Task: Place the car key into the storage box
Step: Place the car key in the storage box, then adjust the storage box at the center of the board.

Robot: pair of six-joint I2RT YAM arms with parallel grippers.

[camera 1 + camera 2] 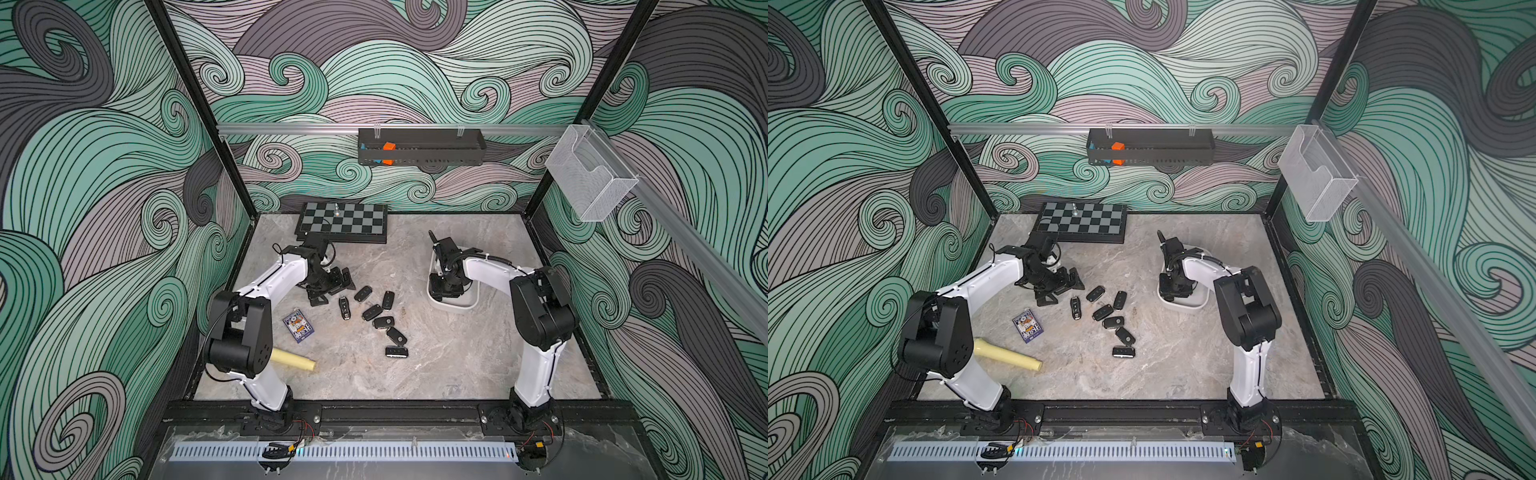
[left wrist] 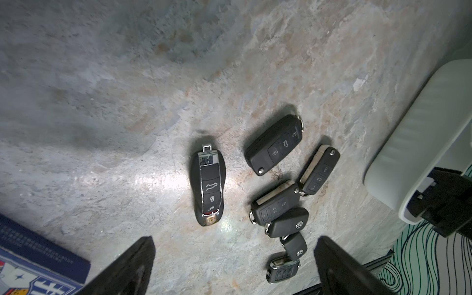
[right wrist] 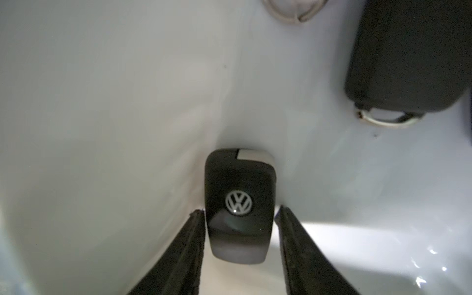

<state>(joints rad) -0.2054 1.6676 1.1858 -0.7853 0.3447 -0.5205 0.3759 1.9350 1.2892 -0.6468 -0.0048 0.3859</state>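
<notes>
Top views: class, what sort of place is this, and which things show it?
Probably a robot lab cell: a left arm and right arm bolted to a front rail, swirl-printed walls on a black frame, and props laid out: key fobs and a chessboard.

storage box (image 1: 457,306) mostly empty: right gripper (image 1: 442,292) down inside, car key (image 3: 240,194) between its fingers, which sit just off its sides, key nose at wall. second key (image 3: 408,56) on box floor alongside. right arm link (image 1: 490,269) crosses box rim on right-arm side and blocks entry there. left-arm side of box: bare table (image 1: 411,274) strip, then key cluster (image 1: 380,320), fobs packed, gaps tight. left gripper (image 1: 330,291) beyond cluster, spread wide. front of box: open run to table edge.
</notes>
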